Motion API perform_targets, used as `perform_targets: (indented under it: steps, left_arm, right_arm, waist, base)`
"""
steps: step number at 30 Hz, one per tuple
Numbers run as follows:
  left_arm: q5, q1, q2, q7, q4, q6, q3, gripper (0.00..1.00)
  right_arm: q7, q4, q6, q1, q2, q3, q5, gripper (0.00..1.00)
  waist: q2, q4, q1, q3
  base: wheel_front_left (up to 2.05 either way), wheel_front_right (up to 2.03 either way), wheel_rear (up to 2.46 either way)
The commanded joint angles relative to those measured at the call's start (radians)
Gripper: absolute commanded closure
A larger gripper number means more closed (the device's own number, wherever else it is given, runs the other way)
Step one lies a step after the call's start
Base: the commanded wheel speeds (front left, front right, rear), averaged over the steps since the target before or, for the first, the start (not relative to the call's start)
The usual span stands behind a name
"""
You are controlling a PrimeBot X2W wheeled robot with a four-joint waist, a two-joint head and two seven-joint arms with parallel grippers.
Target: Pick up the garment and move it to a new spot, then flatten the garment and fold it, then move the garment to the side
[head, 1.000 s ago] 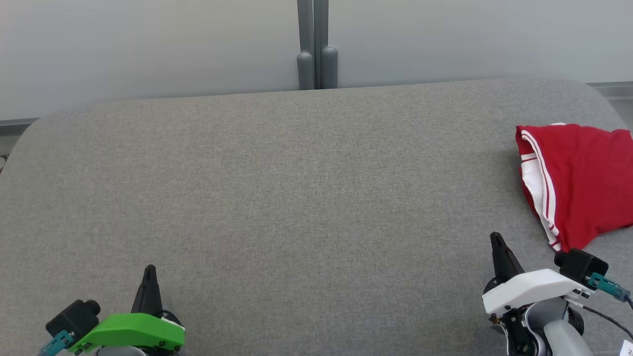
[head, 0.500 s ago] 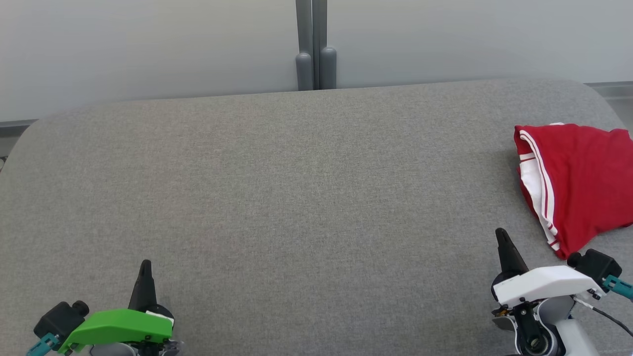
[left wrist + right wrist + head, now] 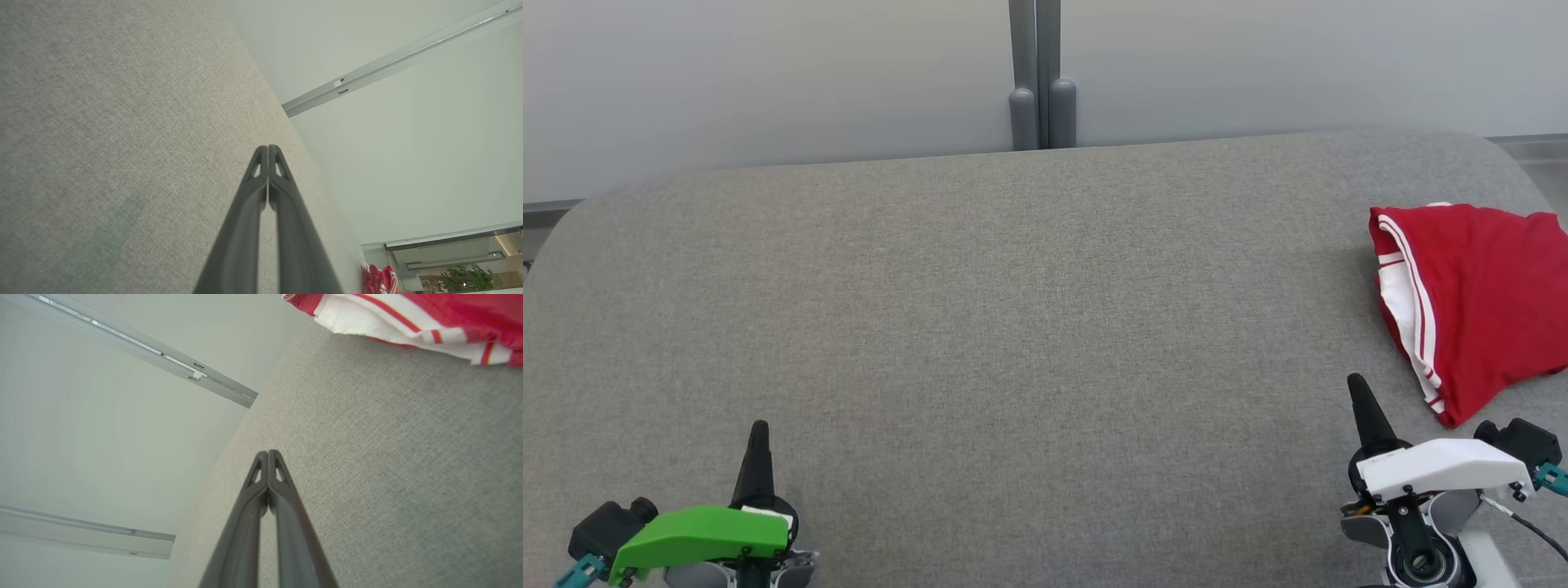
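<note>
Down at the near edge, the left tool [image 3: 757, 426] sits low at the lower left. Its green housing [image 3: 703, 531] lies flat, and the two dark fingers press together into one spike pointing away across the desk [image 3: 1013, 310]. Clenched, nothing in it.

Over on the lower right, the right tool [image 3: 1357, 384] mirrors that pose under a white housing [image 3: 1441, 467], with its fingers leaning slightly left and the tips meeting. Clenched too, and empty. Neither tool touches the grey fabric top.

Just beyond the right tool, near but apart from it, lies the garment [image 3: 1478, 302]. It is red with white stripes along one edge, folded into a compact wedge on the desk's right side, and it runs off the right edge of the head view.

Farthest back is a pale wall [image 3: 768, 82] with a grey post [image 3: 1037, 73] at centre.
</note>
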Motion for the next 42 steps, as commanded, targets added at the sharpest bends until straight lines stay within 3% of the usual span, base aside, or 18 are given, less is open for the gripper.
perform_targets:
  steps: [1,42]
  left_arm:
    - [-0.018,-0.027,0.007,0.004,-0.013,-0.005,0.005,1.0]
    - [-0.375,-0.032,0.01,0.099,-0.073,-0.022,0.039,1.0]
  right_arm:
    - [0.006,-0.016,0.0,-0.002,-0.006,-0.005,0.023,1.0]
    - [0.103,-0.093,0.0,0.025,-0.008,-0.04,0.418,1.0]
  waist:
    - [0.0,0.0,0.0,0.0]
    - [0.0,-0.01,0.0,-0.004]
  base:
    - [0.0,0.0,0.0]
    - [0.0,0.0,0.0]
